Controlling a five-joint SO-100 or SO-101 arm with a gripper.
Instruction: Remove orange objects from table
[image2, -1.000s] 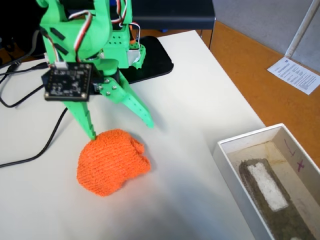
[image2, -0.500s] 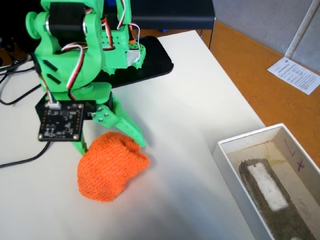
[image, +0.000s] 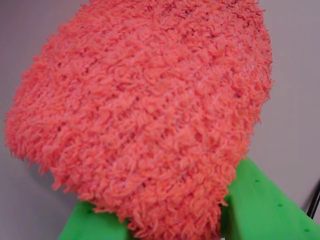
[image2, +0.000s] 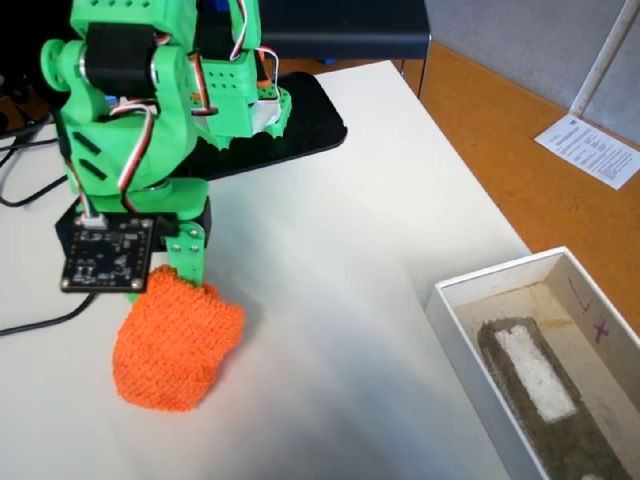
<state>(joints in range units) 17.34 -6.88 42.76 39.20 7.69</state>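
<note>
A fuzzy orange knitted cloth (image2: 175, 345) lies bunched at the front left of the white table (image2: 370, 250) in the fixed view. It fills most of the wrist view (image: 145, 115). My green gripper (image2: 186, 275) comes down onto the cloth's upper edge. In the wrist view the two green fingers (image: 265, 205) stand on either side of the cloth's near end, and the gripper (image: 175, 222) is closed on it. I cannot tell whether the cloth is resting on the table or just off it.
An open white-walled box (image2: 470, 340) with a grey and white pad inside stands at the front right edge. A black flat slab (image2: 310, 120) lies at the back behind the arm. Cables (image2: 30, 320) run at the left. The table's right edge borders an orange floor (image2: 500, 130).
</note>
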